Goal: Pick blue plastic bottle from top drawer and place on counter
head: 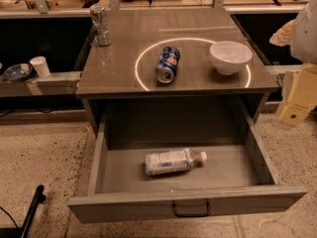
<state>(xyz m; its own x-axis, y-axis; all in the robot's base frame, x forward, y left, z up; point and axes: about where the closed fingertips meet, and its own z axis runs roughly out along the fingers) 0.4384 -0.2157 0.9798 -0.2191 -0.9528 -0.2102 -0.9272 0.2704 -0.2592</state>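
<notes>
The blue plastic bottle [173, 161] lies on its side in the open top drawer [188, 203], white cap pointing right, near the middle of the drawer floor. The drawer is pulled far out and has a small black handle [191, 210] on its front panel. The counter [119, 58] above it is a glossy grey-brown top with a thin white ring [140, 53]. My gripper is open and partly in view. Only a white and pale yellow part of it shows at the right edge, level with the counter's front right corner.
On the counter a dark blue soda can [167, 64] lies on its side inside the ring. A white bowl [230, 56] stands at the right and a crushed silver can [100, 25] at the back left. A cluttered bench runs behind. A paper cup [40, 66] stands at the left.
</notes>
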